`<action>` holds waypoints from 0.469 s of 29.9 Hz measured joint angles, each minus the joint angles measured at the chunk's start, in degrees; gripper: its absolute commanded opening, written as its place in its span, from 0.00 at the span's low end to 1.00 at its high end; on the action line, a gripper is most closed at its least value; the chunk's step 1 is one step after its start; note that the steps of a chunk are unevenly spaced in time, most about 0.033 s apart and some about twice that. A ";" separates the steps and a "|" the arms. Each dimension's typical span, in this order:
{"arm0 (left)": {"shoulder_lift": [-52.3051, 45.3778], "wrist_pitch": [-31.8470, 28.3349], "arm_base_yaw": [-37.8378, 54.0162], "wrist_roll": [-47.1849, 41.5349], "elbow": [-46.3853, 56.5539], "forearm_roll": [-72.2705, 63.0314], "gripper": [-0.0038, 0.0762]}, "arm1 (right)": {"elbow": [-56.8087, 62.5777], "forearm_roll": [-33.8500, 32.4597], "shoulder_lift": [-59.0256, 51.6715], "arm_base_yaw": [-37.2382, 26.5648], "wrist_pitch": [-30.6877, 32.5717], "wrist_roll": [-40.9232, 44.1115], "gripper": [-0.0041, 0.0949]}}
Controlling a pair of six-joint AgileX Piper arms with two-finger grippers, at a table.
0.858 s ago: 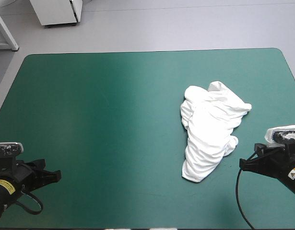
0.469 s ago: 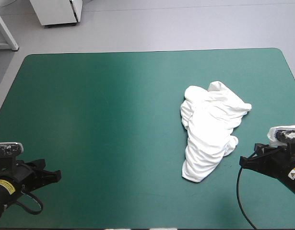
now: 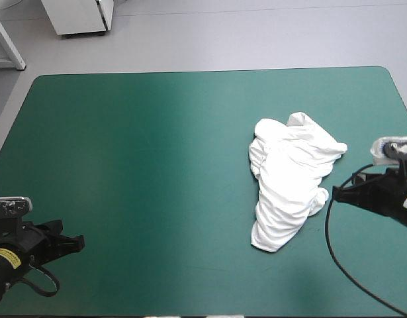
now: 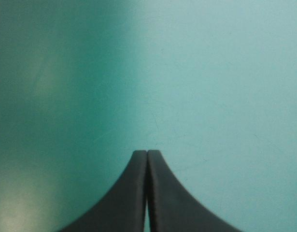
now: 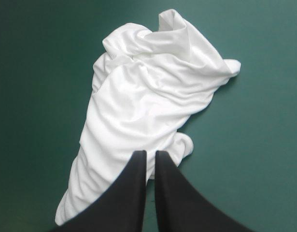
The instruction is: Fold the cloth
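High view: the white T-shirt (image 3: 289,179), a creased, tapering heap, lies on the right half of the smooth teal-green cover (image 3: 137,146). Left wrist view: the left gripper (image 4: 147,152) is pressed together over bare cover. Right wrist view: the right gripper (image 5: 147,153) is together but for a thin slit, with rumpled folds just ahead.

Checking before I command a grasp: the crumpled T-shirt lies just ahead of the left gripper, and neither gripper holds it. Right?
Not quite: the T-shirt lies just ahead of the right gripper, not the left gripper, as the high view shows. The left wrist view has only bare teal-green cover ahead. It is crumpled, and neither gripper holds it.
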 measured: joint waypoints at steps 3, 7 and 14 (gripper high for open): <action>0.00 0.00 0.00 0.00 0.00 0.00 0.04 | -5.33 0.06 5.29 0.00 1.64 -1.78 0.41; 0.00 0.00 0.00 0.00 0.00 0.00 0.04 | -8.58 0.06 10.36 0.00 2.81 -2.33 0.49; 0.00 0.00 0.00 0.00 0.00 0.00 0.04 | -8.97 -0.63 19.23 0.00 3.42 -2.93 0.46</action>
